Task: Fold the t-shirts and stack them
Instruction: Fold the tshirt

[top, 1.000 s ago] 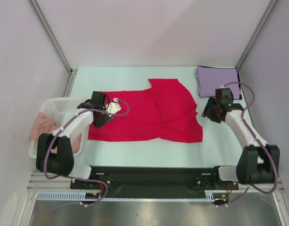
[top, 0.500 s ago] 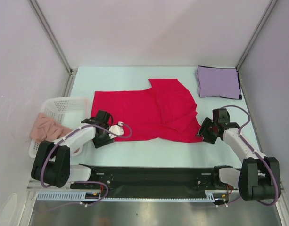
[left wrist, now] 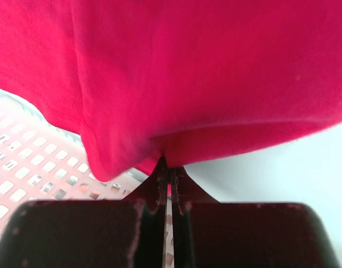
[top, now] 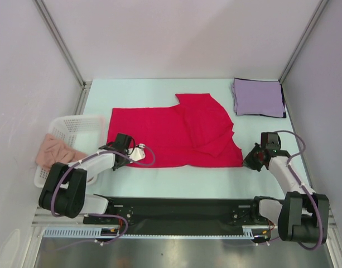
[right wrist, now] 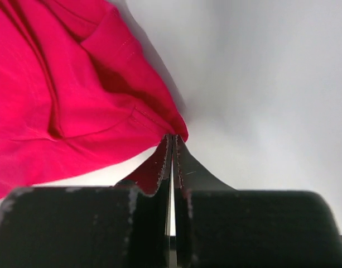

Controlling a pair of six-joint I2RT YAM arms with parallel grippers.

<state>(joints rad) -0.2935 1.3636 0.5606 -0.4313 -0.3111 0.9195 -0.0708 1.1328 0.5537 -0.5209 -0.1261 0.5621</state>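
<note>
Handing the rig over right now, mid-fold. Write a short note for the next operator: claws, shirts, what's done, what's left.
Left claw: shut, pinching the near-left corner of the red t-shirt.
Right claw: shut, pinching the same shirt's near-right corner.
The red t-shirt lies spread on the table, its right part doubled over, not yet folded.
Lavender t-shirt: folded square at the far-right corner.
White basket at the left edge holds pink cloth.
Done: lavender folded.
Left: fold the red one, probably by carrying both held corners toward the far edge, then stack it with the lavender.
</note>
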